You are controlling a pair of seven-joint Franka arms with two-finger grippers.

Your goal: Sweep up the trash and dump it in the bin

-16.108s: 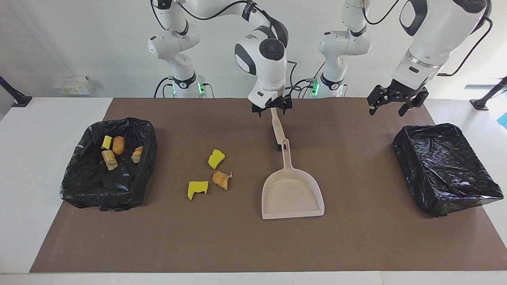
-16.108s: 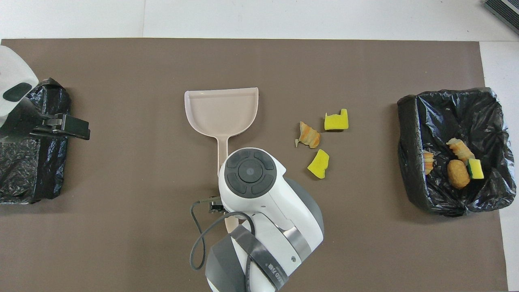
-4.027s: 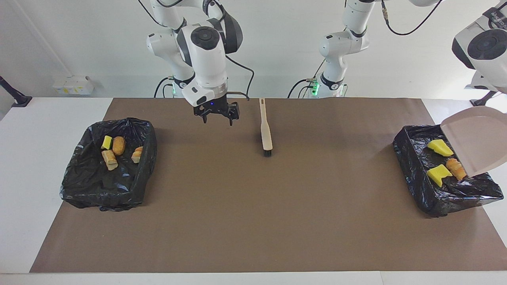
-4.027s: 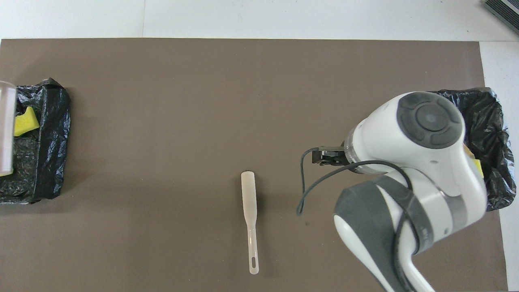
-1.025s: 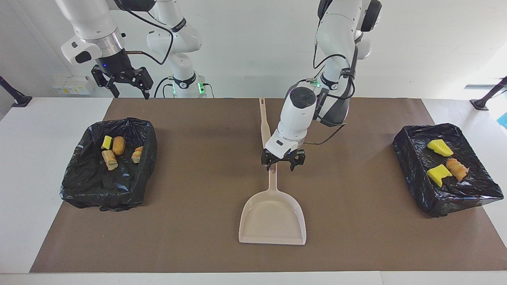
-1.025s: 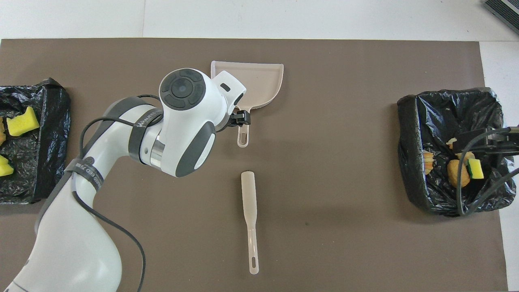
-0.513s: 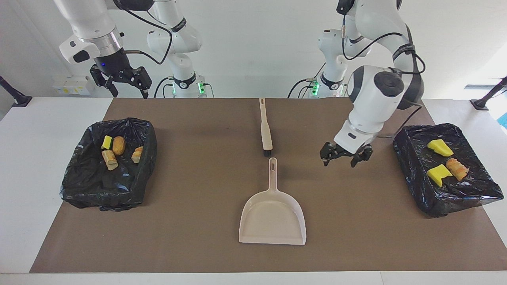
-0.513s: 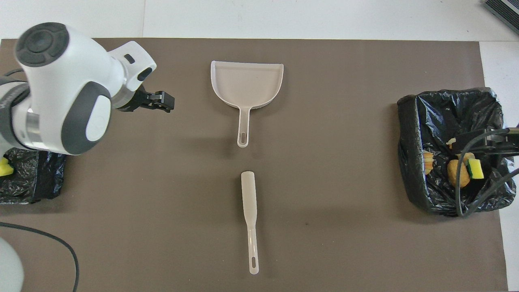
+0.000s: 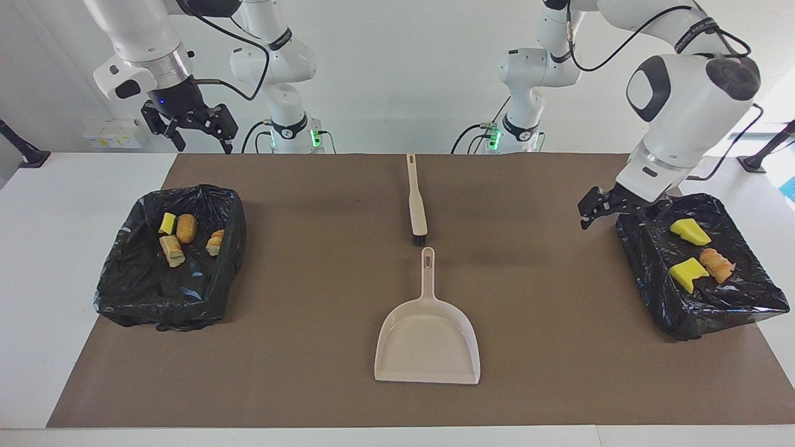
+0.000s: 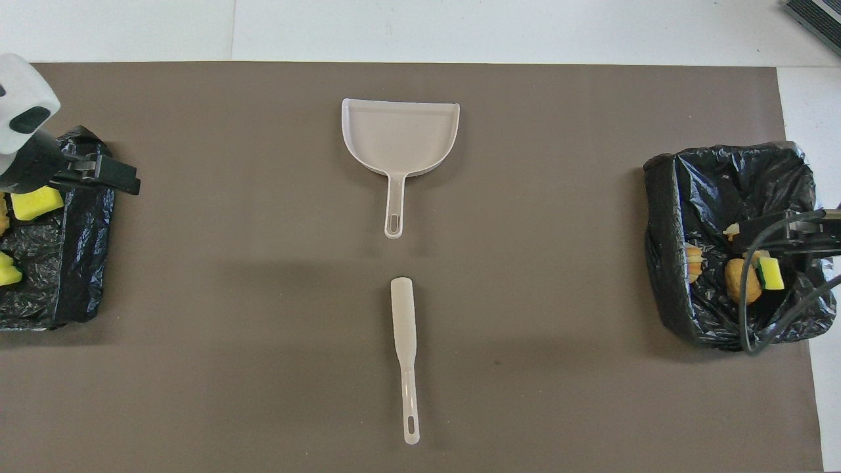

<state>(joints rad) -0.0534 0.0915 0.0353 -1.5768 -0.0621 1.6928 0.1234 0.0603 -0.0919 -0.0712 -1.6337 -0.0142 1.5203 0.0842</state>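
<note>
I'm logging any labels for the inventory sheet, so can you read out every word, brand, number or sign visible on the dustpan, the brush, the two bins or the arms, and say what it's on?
No text can be read.
Dustpan: plain, no marking visible.
Brush: plain, no marking visible.
Two black-lined bins: no label visible.
Robot arms: no lettering shows on the left arm or the right arm.

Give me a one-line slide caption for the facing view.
Dustpan and brush lie mid-mat, trash sits in both bins, both arms' tools empty.
</note>
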